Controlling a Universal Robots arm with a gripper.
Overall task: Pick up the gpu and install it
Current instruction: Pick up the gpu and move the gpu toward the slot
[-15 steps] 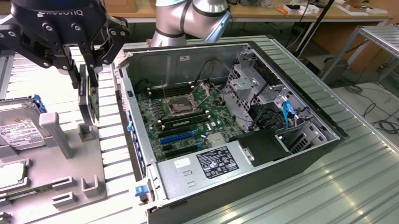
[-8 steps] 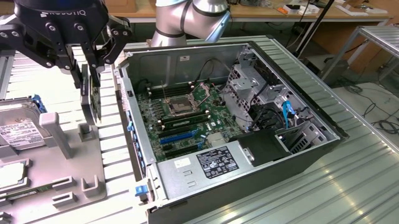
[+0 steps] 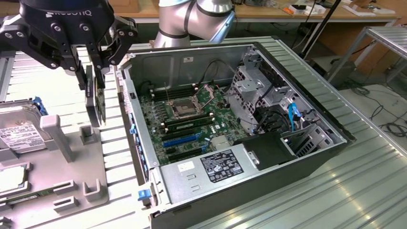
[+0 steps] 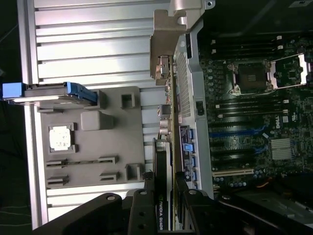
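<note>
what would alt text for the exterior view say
A black robot gripper holds the gpu, a thin dark card, upright over a grey parts tray, beside an open computer case lying on its side. The motherboard is exposed, and a hard drive sits at the exterior view's left edge.

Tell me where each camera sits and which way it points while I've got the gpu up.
Exterior view: off the arm, raised, looking down at an angle on the open case and the tray; shows the arm and the end effector shut on the gpu.
Wrist view: on the wrist, looking along the end effector and the edge-on gpu toward the tray and motherboard; shows the fingers.
Shared: end effector, gpu, tray, motherboard.
</note>
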